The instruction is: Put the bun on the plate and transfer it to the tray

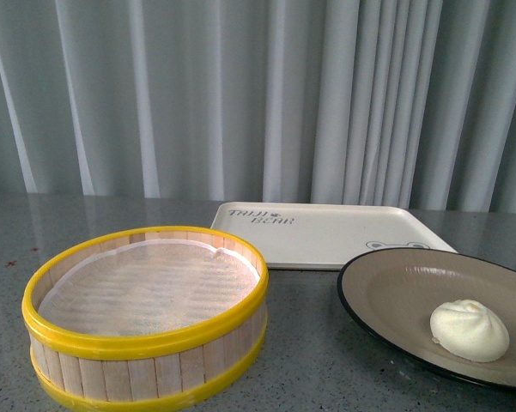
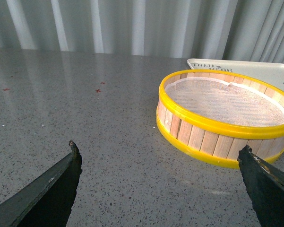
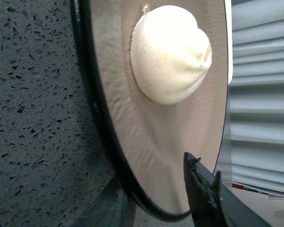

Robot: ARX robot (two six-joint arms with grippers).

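Basket [image 1: 154, 369] beside plate [image 1: 395, 283], tray [image 1: 326, 236] behind, perhaps touching

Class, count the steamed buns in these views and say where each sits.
1. The bun sits on the plate, right of the steamer basket, whose visible inside holds none.

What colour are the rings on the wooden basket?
Bright yellow, one around the top and one around the bottom of the basket. The left wrist view shows them best.
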